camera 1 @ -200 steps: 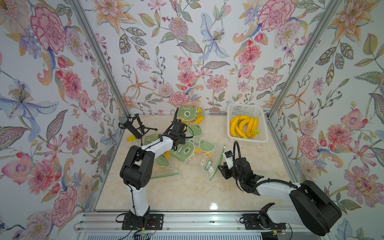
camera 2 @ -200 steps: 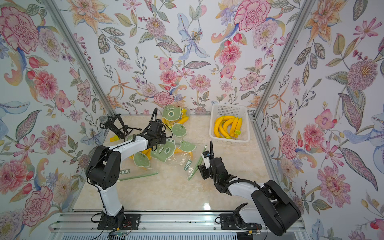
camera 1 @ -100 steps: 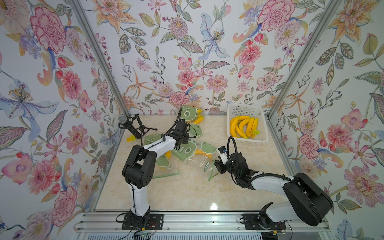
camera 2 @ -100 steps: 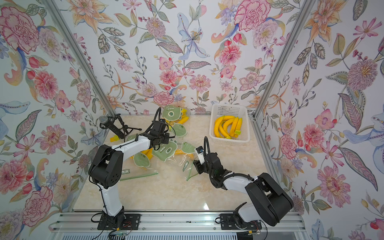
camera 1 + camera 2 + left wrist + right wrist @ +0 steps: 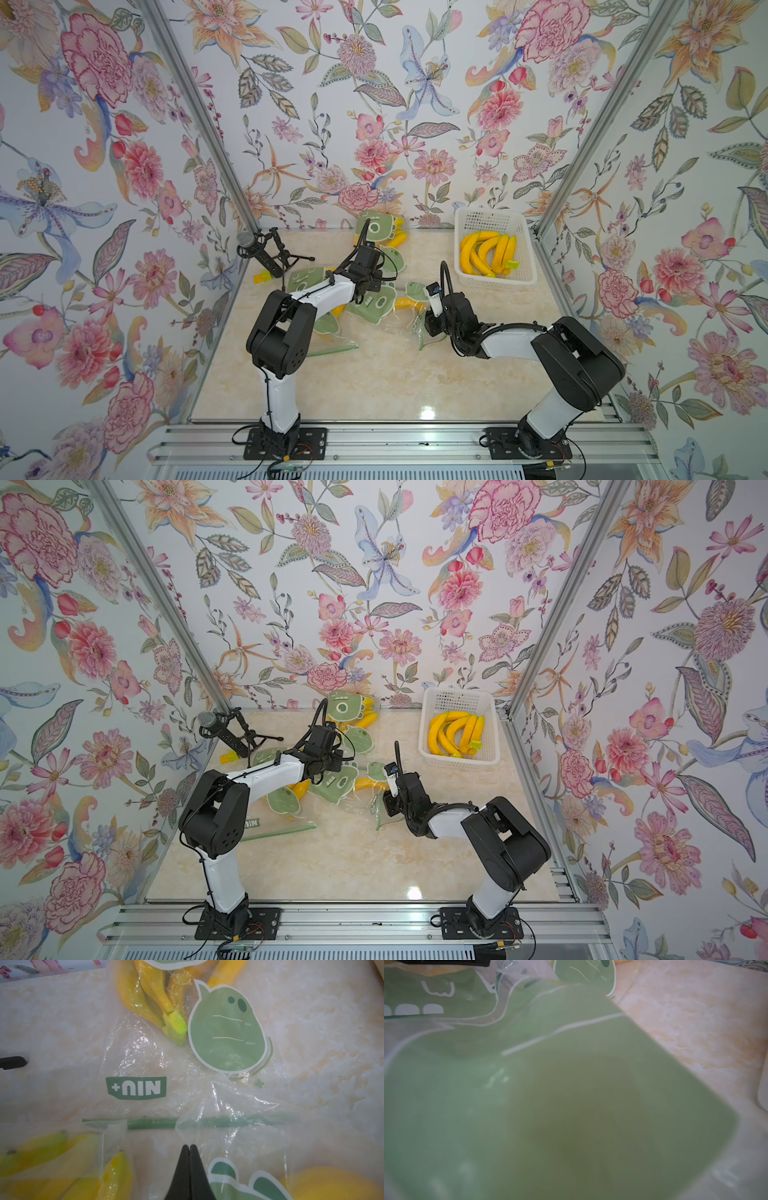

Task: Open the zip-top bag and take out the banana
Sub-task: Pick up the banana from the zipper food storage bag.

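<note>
Several clear zip-top bags with green cartoon prints lie in a pile at the table's middle. One bag (image 5: 415, 322) (image 5: 376, 802) lies against my right gripper (image 5: 428, 326), and a yellow banana (image 5: 405, 304) (image 5: 368, 783) shows in it. In the right wrist view this bag's green print (image 5: 571, 1095) covers the lens, so the jaws are hidden. My left gripper (image 5: 189, 1147) (image 5: 368, 286) is shut, tips together, low over the pile beside a bag's green zip strip (image 5: 151, 1123). Nothing shows between its fingers.
A white basket (image 5: 490, 216) (image 5: 457, 696) with several loose bananas stands at the back right. A microphone on a small tripod (image 5: 266, 253) stands at the back left. A flat bag with a green zip (image 5: 332, 349) lies by the left arm. More bagged bananas (image 5: 149, 999) lie beyond.
My right arm has swung left and toward the back, pushing into the bag so that its green print now covers the wrist camera. The left arm has barely shifted.
</note>
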You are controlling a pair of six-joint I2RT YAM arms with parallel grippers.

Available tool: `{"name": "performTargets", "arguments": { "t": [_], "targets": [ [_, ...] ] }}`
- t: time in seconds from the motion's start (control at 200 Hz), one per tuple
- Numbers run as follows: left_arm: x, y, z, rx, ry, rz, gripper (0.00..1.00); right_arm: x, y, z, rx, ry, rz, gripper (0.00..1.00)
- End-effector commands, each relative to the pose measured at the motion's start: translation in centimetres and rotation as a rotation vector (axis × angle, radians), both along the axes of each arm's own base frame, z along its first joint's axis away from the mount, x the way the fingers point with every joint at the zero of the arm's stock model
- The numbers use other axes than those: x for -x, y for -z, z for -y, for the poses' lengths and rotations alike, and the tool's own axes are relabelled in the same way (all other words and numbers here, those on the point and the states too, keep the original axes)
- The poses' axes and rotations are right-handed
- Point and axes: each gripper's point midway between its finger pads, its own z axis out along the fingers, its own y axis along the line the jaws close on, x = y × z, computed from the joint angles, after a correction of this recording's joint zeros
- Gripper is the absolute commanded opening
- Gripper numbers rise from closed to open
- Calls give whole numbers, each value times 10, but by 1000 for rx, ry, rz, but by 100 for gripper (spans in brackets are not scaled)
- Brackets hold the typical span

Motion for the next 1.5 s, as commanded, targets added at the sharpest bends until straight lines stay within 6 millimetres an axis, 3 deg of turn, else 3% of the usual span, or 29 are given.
{"name": "performTargets", "arguments": {
  "t": [0.0,0.365,0.535,0.636,0.996,1.251,1.491],
  "targets": [
    [7,-7,4,28,0,13,0,-2,14,4,38,46,-40,46],
    [12,-7,-2,39,-26,20,0,-12,31,2,66,80,-74,27],
    [12,-12,-11,33,-84,38,0,-13,23,11,72,126,-43,12],
    [12,-17,-20,25,-132,54,0,-10,15,18,62,150,-22,8],
    [15,-33,-52,48,-309,115,0,10,-1,41,14,215,-2,6],
    [16,-49,-67,88,-385,167,0,26,-6,69,34,304,-14,6],
    [24,-61,-99,124,-492,213,0,38,-12,105,29,430,-23,5]
  ]
}}
